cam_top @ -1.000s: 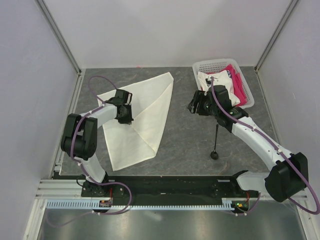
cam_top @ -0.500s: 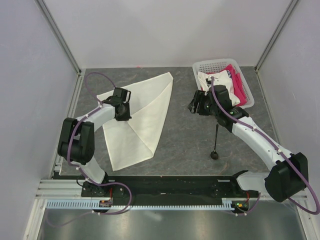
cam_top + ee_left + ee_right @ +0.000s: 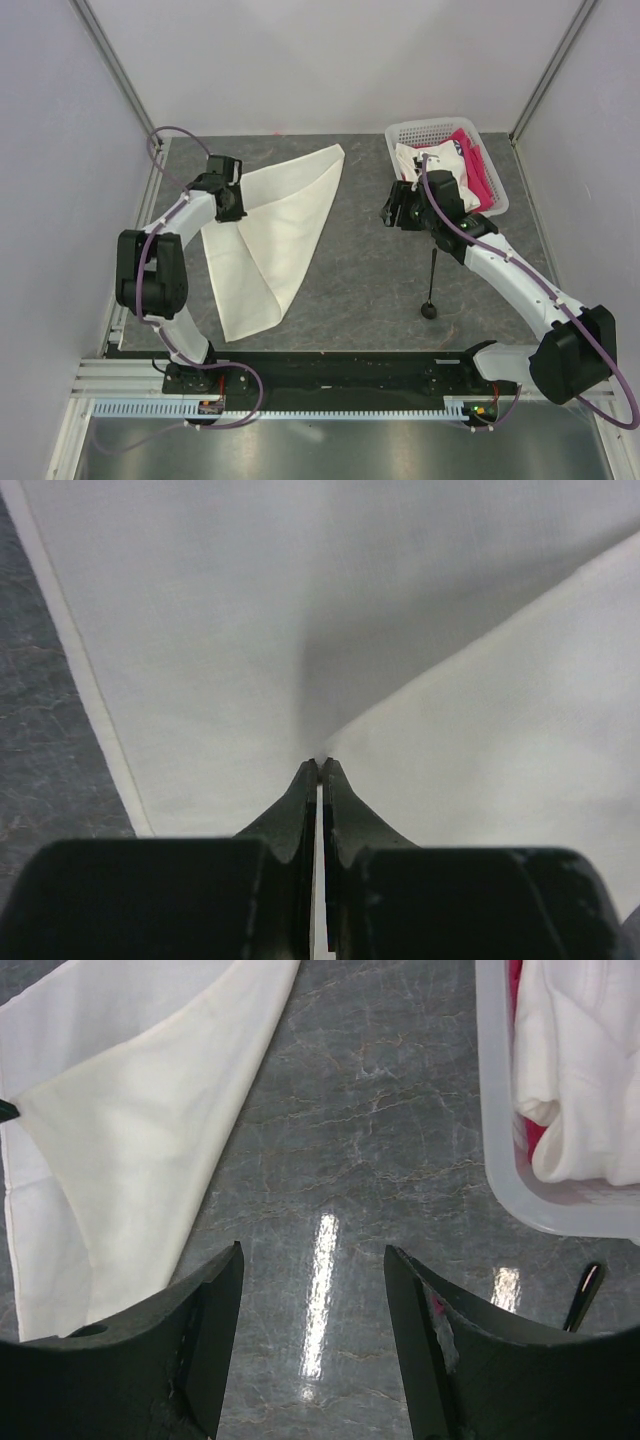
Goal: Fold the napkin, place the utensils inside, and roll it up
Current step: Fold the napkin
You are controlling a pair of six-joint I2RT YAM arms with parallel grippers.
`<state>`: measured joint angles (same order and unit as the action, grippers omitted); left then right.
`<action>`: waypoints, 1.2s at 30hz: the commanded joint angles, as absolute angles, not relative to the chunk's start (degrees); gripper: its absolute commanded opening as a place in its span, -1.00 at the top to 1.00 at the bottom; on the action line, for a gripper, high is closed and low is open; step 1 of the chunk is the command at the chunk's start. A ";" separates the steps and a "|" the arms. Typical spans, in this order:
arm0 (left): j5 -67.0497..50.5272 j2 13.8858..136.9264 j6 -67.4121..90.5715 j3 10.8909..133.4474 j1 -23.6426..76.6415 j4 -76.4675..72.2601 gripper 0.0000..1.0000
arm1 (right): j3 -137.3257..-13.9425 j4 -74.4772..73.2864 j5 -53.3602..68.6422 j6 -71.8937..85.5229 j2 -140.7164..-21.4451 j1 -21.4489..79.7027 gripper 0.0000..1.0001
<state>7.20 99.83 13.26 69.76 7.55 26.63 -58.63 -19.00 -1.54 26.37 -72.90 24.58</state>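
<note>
Three pale walls (image 3: 300, 60), grey marbled tabletop (image 3: 370, 270), left pincer (image 3: 320, 765) seemingly pinching napkin (image 3: 285, 215), right pincer (image 3: 312, 1252) spread

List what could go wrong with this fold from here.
1. The left gripper pinches only a thin bit of napkin at its tips; the cloth could slip free.
2. The folded layers lie skewed, so the fold may end up crooked.
3. The spoon lies close beside the right arm; a swing might knock it.
</note>
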 commanded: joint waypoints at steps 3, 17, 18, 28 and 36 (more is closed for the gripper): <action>4.93 104.06 9.76 75.58 2.29 29.27 0.96 | -60.73 -20.48 -5.53 23.64 -70.75 24.00 -0.34; 2.02 112.14 6.51 86.21 -5.27 33.75 0.96 | -60.38 -21.45 -6.68 23.03 -71.01 23.64 -0.36; 1.93 113.02 6.07 87.79 -5.53 34.01 0.96 | -60.38 -21.45 -6.85 22.94 -71.10 23.47 -0.36; 2.81 120.85 4.13 97.64 -7.38 37.18 0.96 | -60.56 -22.15 -7.38 23.20 -71.80 23.47 -0.37; 3.08 124.98 2.38 104.15 -8.35 38.41 0.96 | -61.00 -22.32 -7.29 23.47 -72.77 23.38 -0.37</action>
